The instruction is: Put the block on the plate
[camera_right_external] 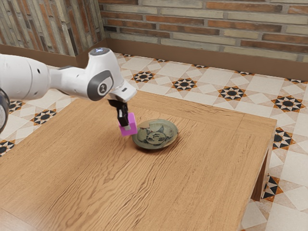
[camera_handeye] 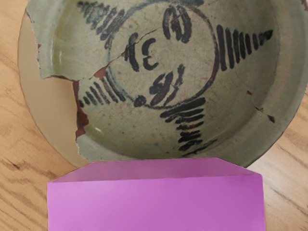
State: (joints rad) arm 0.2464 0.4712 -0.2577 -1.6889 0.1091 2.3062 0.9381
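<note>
Jaws of the gripper (camera_right_external: pixel 127 127) closed on 1 pink block (camera_right_external: pixel 133 121), which sits by the near edge of the plate (camera_right_external: pixel 156 137) (chipped, per wrist view). Step, as judged: carry block across, high enough to clear the edge; centre over the painted middle, lower level, release on contact. Risk: off-centre release, block tilts on the slope. Surface: wood-grained table (camera_right_external: pixel 216 159). Room: star-patterned tile floor (camera_right_external: pixel 207 91), brick wall (camera_right_external: pixel 202 29).
</note>
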